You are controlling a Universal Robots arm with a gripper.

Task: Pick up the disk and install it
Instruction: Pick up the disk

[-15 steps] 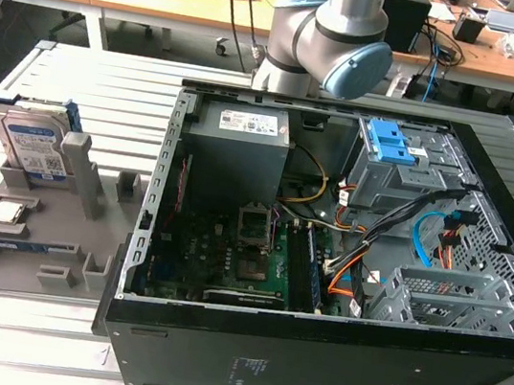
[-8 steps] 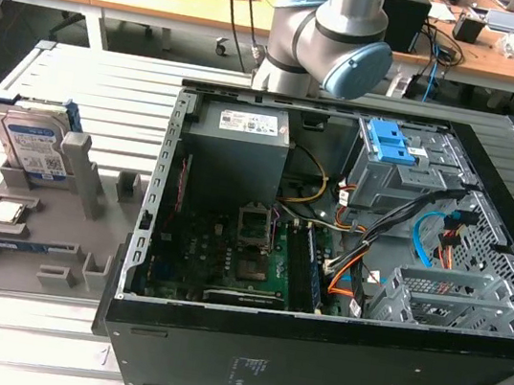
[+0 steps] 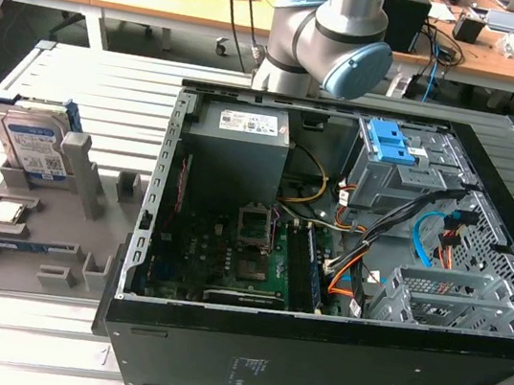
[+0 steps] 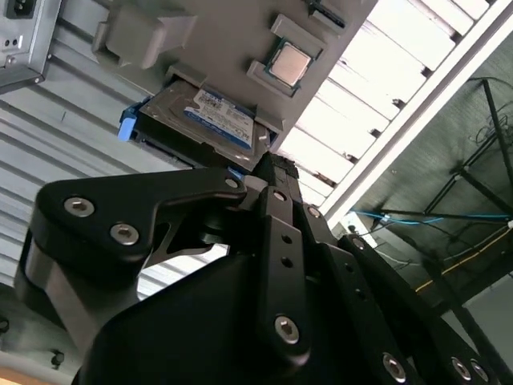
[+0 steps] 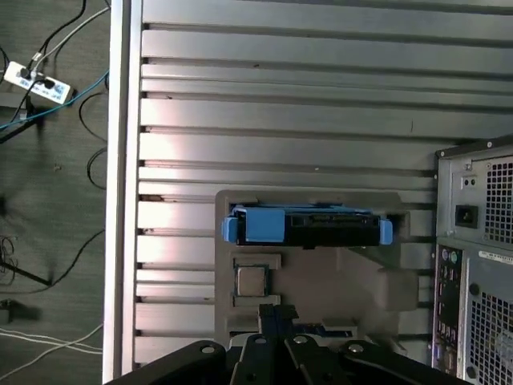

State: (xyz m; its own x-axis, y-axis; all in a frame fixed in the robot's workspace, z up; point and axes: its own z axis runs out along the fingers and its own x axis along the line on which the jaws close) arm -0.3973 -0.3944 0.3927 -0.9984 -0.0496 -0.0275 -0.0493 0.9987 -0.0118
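The disk [image 3: 34, 145] stands on edge in a grey holder [image 3: 36, 247] on the slatted table, at the exterior view's left. It is silver, with a white-and-blue label and a blue frame. Both wrist views look at the disk [image 4: 212, 120] [image 5: 309, 227] from a distance. My gripper [image 5: 275, 313] [image 4: 268, 170] is shut with nothing in it, and its black fingers point toward the holder, well short of the disk. The arm [image 3: 324, 38] rises behind the open computer case [image 3: 310, 355].
A small square silver chip [image 3: 7, 210] [image 5: 250, 281] lies in the holder beside the disk. Inside the case sits a blue-fronted grey drive cage [image 3: 389, 149], with cables and a motherboard. The case's rear panel [image 5: 477, 241] stands close to the holder. Desks with clutter stand behind.
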